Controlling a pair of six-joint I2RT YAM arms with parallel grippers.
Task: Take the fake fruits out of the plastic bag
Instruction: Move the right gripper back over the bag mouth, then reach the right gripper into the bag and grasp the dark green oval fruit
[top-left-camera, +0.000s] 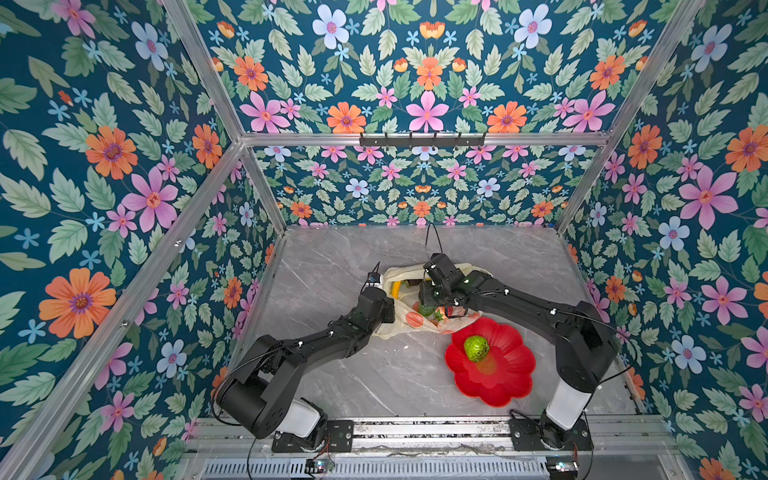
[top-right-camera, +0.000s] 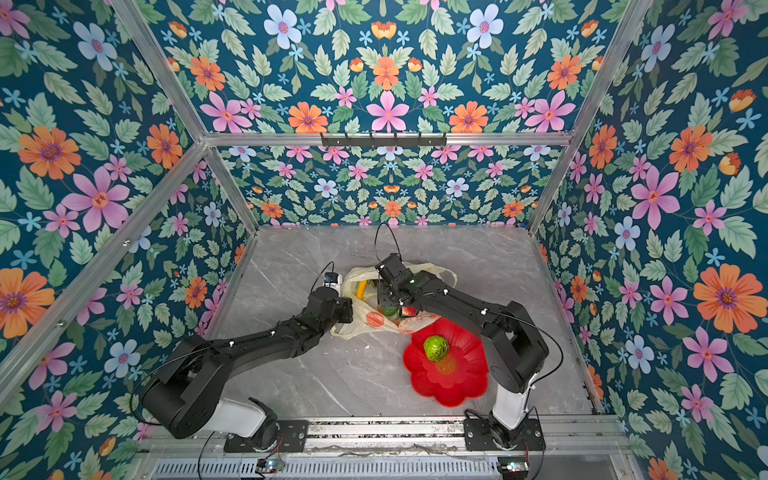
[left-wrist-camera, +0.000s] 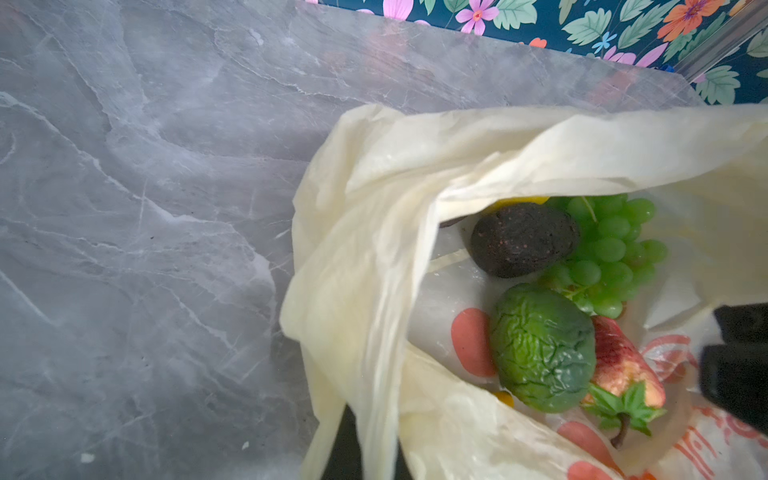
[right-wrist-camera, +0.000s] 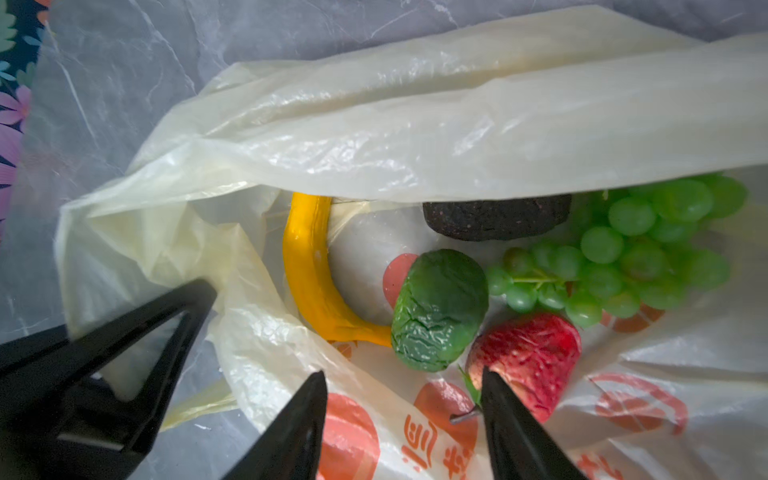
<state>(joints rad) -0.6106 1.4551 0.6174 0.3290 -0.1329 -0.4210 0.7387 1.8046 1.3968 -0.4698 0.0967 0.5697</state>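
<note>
The left gripper (right-wrist-camera: 201, 297) is clenched on the rim of the plastic bag (right-wrist-camera: 415, 124), holding its mouth up off the counter (right-wrist-camera: 124, 62). Inside, past the banana (right-wrist-camera: 307, 266), the green bumpy fruit (right-wrist-camera: 440, 307) lies just ahead of the right gripper (right-wrist-camera: 403, 378), whose tips stand parted. The fruit's long axis points away from that gripper. The strawberry (right-wrist-camera: 532, 361) lies below one tip and may get pinched too.

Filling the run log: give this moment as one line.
left end effector: shut on plastic bag rim | right end effector: open, above strawberry | out: green bumpy fruit in red dish
</note>
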